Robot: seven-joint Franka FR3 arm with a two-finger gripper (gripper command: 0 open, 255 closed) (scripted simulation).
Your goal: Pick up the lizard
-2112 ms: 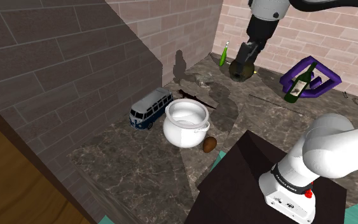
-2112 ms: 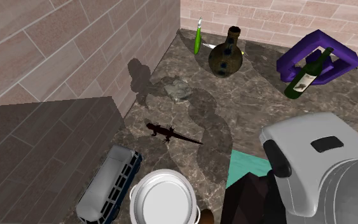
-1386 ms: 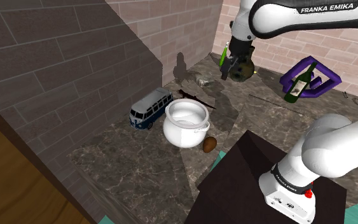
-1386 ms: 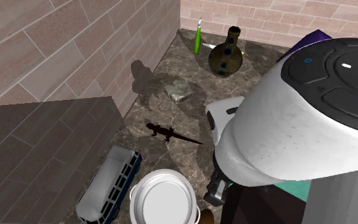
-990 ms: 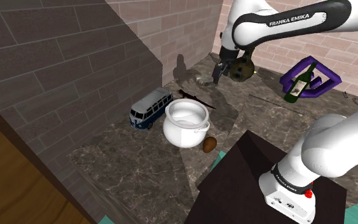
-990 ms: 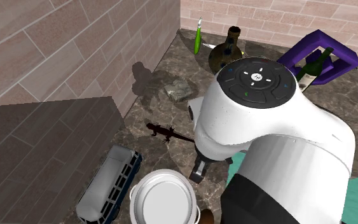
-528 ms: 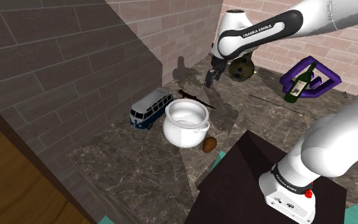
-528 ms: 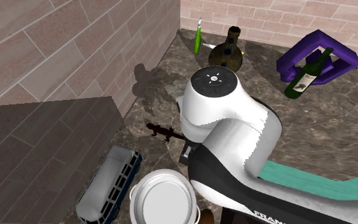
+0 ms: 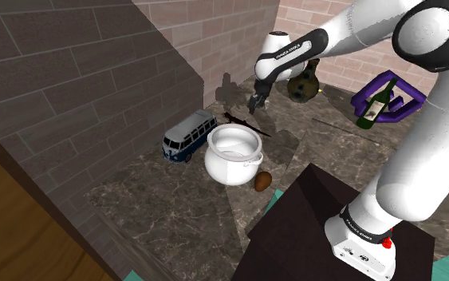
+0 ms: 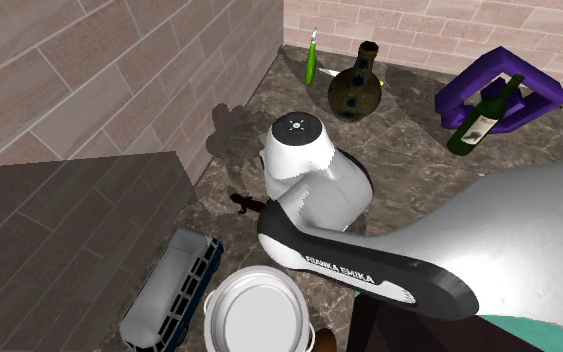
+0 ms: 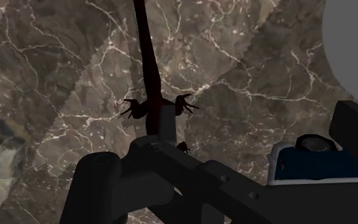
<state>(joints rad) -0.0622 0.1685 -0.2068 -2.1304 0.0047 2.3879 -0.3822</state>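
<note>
The lizard (image 9: 238,120) is a thin, dark red-brown figure with a long tail, lying flat on the marble counter (image 9: 175,199) between the white pot and the back wall. In the second exterior view the arm (image 10: 309,190) covers all but its head end (image 10: 241,203). My black gripper (image 9: 255,103) hangs just above the lizard, pointing down at it. In the wrist view the lizard (image 11: 151,95) lies straight ahead of the gripper (image 11: 228,162), whose two black fingers stand apart with nothing between them. The gripper is open.
A white pot (image 9: 232,153) and a blue-and-white toy van (image 9: 189,136) stand close beside the lizard, with a small brown object (image 9: 262,181) near the pot. Behind are a dark round vase (image 9: 302,84), a purple rack holding a bottle (image 9: 390,100), and brick walls.
The arm has swung from near the vase towards the shoulder view's left and come down over the lizard. Nothing on the counter has moved.
</note>
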